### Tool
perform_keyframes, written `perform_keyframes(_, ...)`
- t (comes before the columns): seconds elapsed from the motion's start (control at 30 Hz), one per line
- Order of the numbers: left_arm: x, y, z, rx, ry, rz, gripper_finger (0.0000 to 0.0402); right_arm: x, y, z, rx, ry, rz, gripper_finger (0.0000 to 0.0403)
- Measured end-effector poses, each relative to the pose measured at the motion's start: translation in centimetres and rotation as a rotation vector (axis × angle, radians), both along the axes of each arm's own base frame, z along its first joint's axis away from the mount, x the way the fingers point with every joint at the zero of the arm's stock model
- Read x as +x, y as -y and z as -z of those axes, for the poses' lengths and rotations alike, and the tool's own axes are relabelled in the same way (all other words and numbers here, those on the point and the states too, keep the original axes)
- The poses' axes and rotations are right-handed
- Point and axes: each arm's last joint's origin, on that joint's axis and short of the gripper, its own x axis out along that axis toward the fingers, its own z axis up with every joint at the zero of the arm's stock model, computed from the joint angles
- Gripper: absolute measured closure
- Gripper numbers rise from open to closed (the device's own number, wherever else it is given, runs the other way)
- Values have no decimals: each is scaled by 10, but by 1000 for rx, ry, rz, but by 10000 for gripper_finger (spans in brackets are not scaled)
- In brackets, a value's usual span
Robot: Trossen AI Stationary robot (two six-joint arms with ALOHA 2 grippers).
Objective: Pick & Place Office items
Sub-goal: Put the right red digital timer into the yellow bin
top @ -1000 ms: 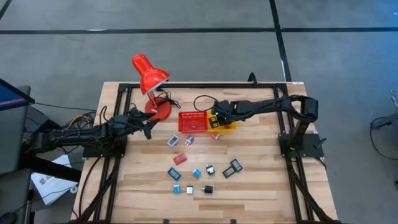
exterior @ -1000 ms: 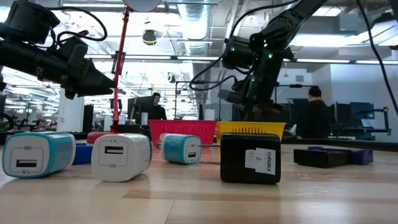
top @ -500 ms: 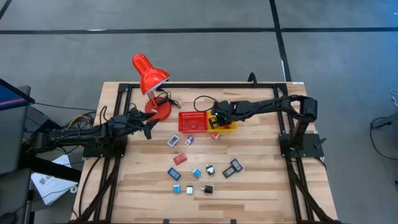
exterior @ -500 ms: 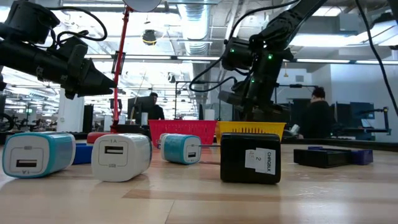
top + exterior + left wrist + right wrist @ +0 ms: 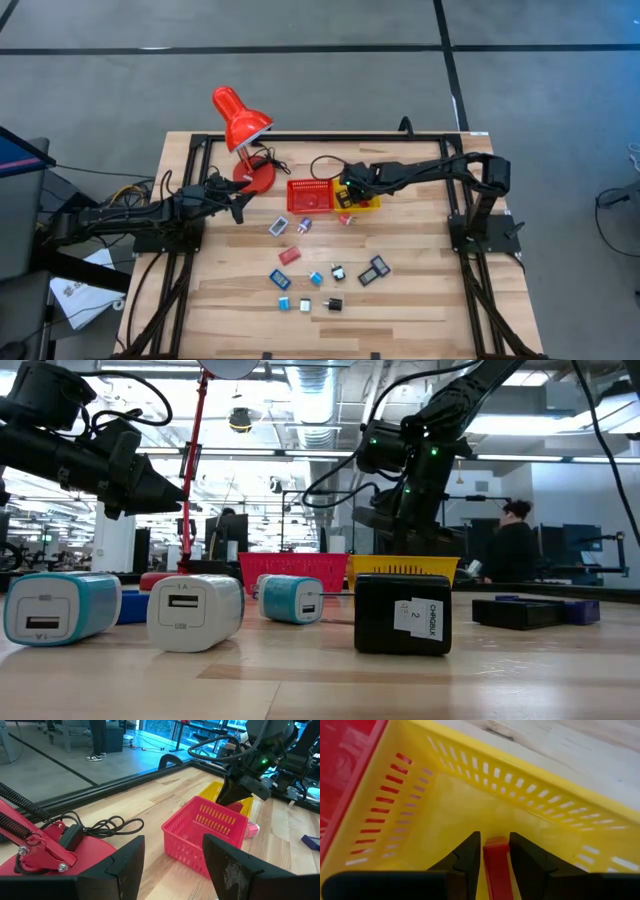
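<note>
From above, on the wooden table (image 5: 400, 290): one red basket (image 5: 309, 195) and one yellow basket (image 5: 362, 200) stood side by side, touching, near the base of a red desk lamp (image 5: 240, 125). The right gripper (image 5: 349, 190) was lowered over the yellow basket. The left gripper (image 5: 238, 201) hung beside the lamp base, clear of both baskets. What lay inside either basket could not be told from this view. The office items (image 5: 318, 262), loose small pieces in red, blue, cyan, black and white, lay scattered on the boards on the near side of the baskets, one pink piece (image 5: 345, 219) just beside the yellow basket.

At table height: two white-and-cyan chargers (image 5: 60, 608), a third cyan one (image 5: 291, 599), a black block (image 5: 402, 613) and a flat dark piece (image 5: 530, 610) stood in front; both baskets behind them, with the right gripper (image 5: 400, 525) down at the yellow one.

Left wrist: its own fingers (image 5: 125, 865) stood apart, holding nothing. The red basket (image 5: 205, 837) showed no contents in the part visible; the yellow basket (image 5: 220, 792) lay behind it, under the other arm.

Right wrist: inside the yellow basket (image 5: 470, 805), the two fingers (image 5: 467, 857) flanked a slim red piece (image 5: 497, 862), set close on either side of it; whether they pressed it could not be told.
</note>
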Motion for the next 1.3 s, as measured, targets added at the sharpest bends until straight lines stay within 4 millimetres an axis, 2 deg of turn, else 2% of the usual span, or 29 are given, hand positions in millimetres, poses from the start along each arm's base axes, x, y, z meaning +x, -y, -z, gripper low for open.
perform_keyframes(0.7,0,0,0,0,0,0,206,0,0,0,-25,-23,-69,300)
perform_keyframes(1.07,0,0,0,0,0,0,206,1,1,-1,-22,-13,-51,213)
perform_keyframes(1.3,0,0,0,0,0,0,206,16,5,-26,-88,21,-137,187)
